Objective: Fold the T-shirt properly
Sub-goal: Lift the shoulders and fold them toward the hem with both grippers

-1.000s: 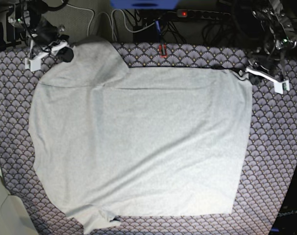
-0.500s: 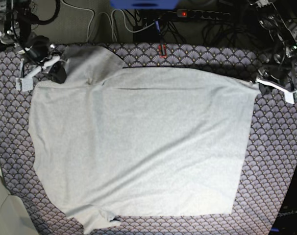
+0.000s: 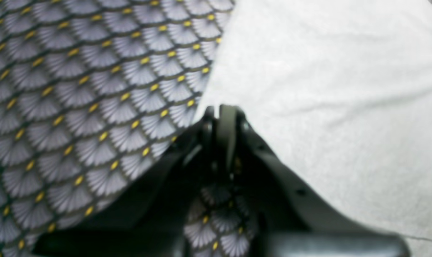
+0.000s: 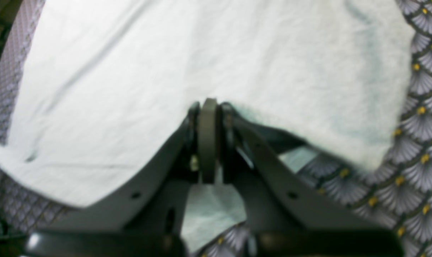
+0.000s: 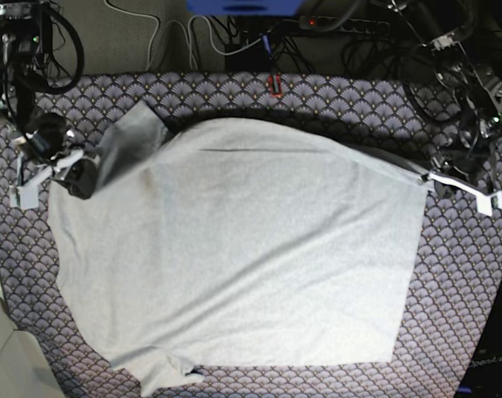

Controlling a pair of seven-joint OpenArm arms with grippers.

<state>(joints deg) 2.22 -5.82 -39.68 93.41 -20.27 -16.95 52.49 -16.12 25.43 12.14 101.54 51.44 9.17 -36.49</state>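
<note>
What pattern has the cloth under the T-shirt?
Purple-grey fan scales with yellow dots on the cloth, clearest in the left wrist view.

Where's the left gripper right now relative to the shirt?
In the base view the left gripper sits at the right side, shut on the T-shirt at its upper right corner, over the fan-patterned cloth.

My base camera looks down at a slant, taking in the whole T-shirt (image 5: 234,249) on the patterned cloth (image 5: 458,282). Each wrist camera peers close along its closed jaws: left gripper (image 3: 224,114), right gripper (image 4: 208,107). All three share shirt edge and cloth.
</note>
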